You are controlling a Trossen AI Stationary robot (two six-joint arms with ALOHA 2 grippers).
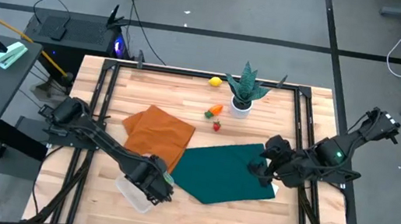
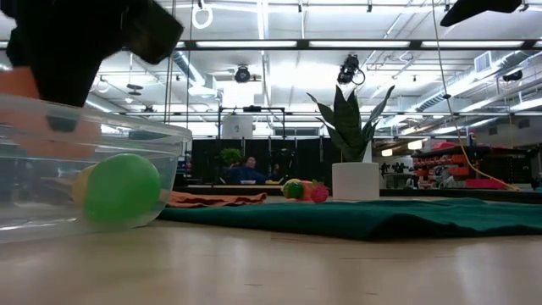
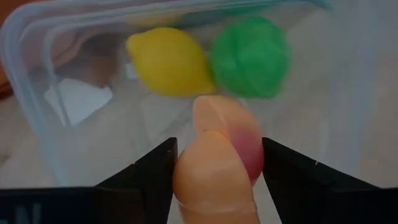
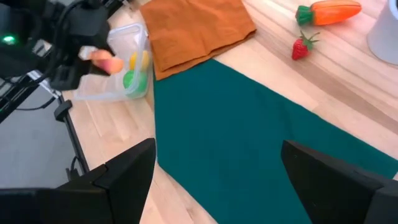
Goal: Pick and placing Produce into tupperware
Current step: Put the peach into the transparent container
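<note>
The left gripper (image 3: 214, 180), half closed across the middle of a smooth, light, likely slippery peach (image 3: 217, 162), holds it over the tub (image 3: 37, 74) at the table's near left.

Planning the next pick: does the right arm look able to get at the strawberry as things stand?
Probably yes. The right gripper hangs open over the green cloth, and the strawberry lies on bare table beyond the cloth's edge, with only the carrot close by.
</note>
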